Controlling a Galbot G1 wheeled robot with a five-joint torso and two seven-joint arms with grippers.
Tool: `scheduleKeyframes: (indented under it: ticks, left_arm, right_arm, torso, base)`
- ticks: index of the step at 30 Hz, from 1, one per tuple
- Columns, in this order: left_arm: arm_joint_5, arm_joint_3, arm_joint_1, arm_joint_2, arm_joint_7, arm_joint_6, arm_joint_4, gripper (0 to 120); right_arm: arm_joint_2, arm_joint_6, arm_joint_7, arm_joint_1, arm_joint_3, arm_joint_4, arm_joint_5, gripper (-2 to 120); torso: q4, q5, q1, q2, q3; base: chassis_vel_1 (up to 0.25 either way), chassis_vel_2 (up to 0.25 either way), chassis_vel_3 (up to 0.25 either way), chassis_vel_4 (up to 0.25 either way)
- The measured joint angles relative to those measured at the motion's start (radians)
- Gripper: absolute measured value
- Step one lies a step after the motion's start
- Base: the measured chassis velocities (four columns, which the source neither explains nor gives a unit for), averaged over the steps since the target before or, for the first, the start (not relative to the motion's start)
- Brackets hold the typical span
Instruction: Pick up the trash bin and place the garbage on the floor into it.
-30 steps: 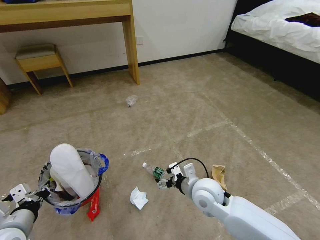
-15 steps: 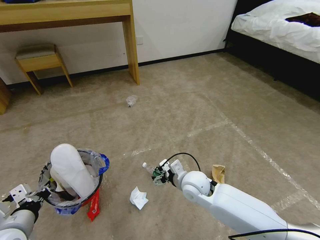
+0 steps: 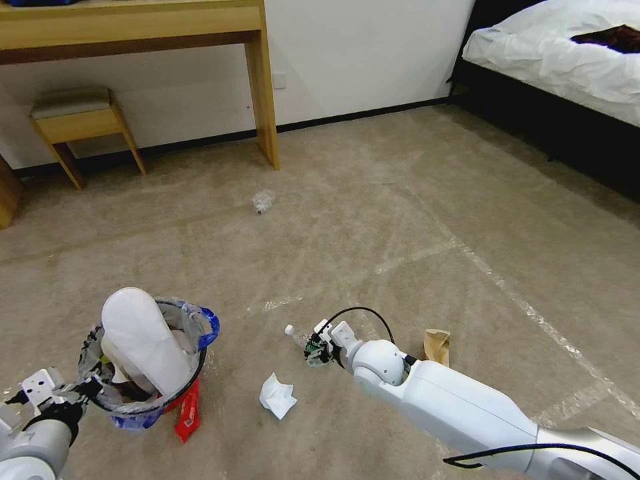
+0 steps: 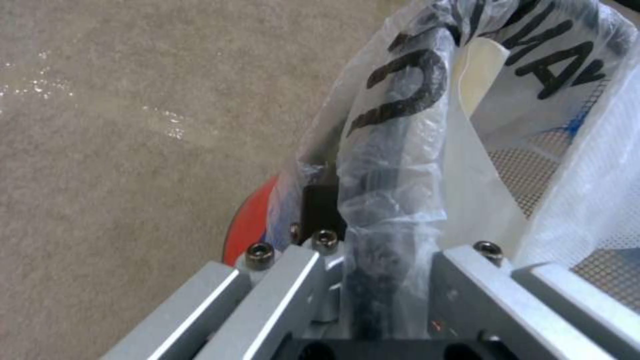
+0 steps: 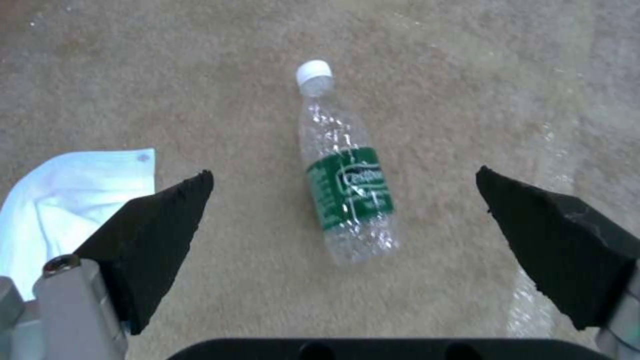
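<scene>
The trash bin (image 3: 137, 415), lined with a clear bag, hangs at the lower left with a white slipper sole (image 3: 143, 340) sticking out of it. My left gripper (image 3: 75, 389) is shut on its bag-wrapped rim (image 4: 390, 200). A clear bottle with a green label (image 3: 297, 335) lies on the carpet. My right gripper (image 3: 313, 350) hovers open just above it, and the bottle (image 5: 347, 190) lies between its fingertips (image 5: 167, 210), untouched. Crumpled white paper (image 3: 277, 397) lies near the bottle. A red wrapper (image 3: 188, 410) lies beside the bin. A brown cardboard scrap (image 3: 437, 345) rests right of my arm. A clear plastic scrap (image 3: 263, 200) lies farther off.
A wooden desk leg (image 3: 263, 87) and a small stool (image 3: 77, 120) stand by the far wall. A bed (image 3: 567, 60) with white bedding fills the far right. Open carpet lies between them and me.
My right arm has swung left and forward, bringing the open gripper closer over the bottle. The bin and left gripper have stayed put.
</scene>
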Motion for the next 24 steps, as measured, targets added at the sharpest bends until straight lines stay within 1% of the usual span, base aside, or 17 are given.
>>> scheduleKeyframes:
  ticks: [2, 4, 8, 10, 13, 18, 24]
  left_arm:
    - [0.000, 0.000, 0.001, -0.001, 0.000, 0.000, -0.003, 1]
    - [0.000, 0.001, 0.003, -0.004, 0.000, 0.000, -0.007, 1]
    - [0.000, 0.001, 0.005, -0.005, 0.000, 0.000, -0.011, 1]
    - [0.000, -0.002, 0.009, -0.006, 0.000, 0.000, -0.015, 1]
    - [0.000, -0.002, 0.009, -0.006, 0.000, 0.000, -0.015, 1]
    - [0.001, -0.003, 0.011, -0.008, -0.001, -0.001, -0.021, 1]
    - [0.001, -0.006, 0.019, -0.009, -0.001, -0.001, -0.031, 1]
  right_arm:
    - [0.012, 0.009, -0.007, 0.002, -0.005, -0.018, -0.008, 100]
    - [0.040, 0.042, -0.025, 0.007, -0.017, -0.062, -0.038, 100]
    - [0.061, 0.061, -0.041, 0.014, -0.023, -0.095, -0.054, 100]
    - [0.083, 0.086, -0.059, 0.023, -0.031, -0.136, -0.067, 100]
    - [0.087, 0.091, -0.062, 0.024, -0.032, -0.144, -0.069, 100]
    - [0.137, 0.142, -0.080, 0.023, -0.042, -0.236, -0.094, 99]
    - [0.155, 0.169, -0.102, 0.009, -0.034, -0.304, -0.114, 99]
  torso:
    - [0.0001, 0.0001, 0.000, 0.000, 0.000]
    - [0.0000, 0.0001, 0.000, 0.000, 0.000]
    - [0.0000, 0.0000, 0.000, 0.000, 0.000]
    - [0.0001, 0.0001, 0.000, 0.000, 0.000]
    - [0.0001, 0.0000, 0.000, 0.000, 0.000]
    - [0.0002, 0.0001, 0.000, 0.000, 0.000]
    - [0.0000, 0.0001, 0.000, 0.000, 0.000]
  base:
    - [0.000, 0.000, 0.000, 0.000]
    - [0.000, 0.000, 0.000, 0.000]
    - [0.000, 0.000, 0.000, 0.000]
    - [0.000, 0.000, 0.000, 0.000]
    - [0.000, 0.000, 0.000, 0.000]
    - [0.000, 0.000, 0.000, 0.000]
    - [0.000, 0.000, 0.000, 0.000]
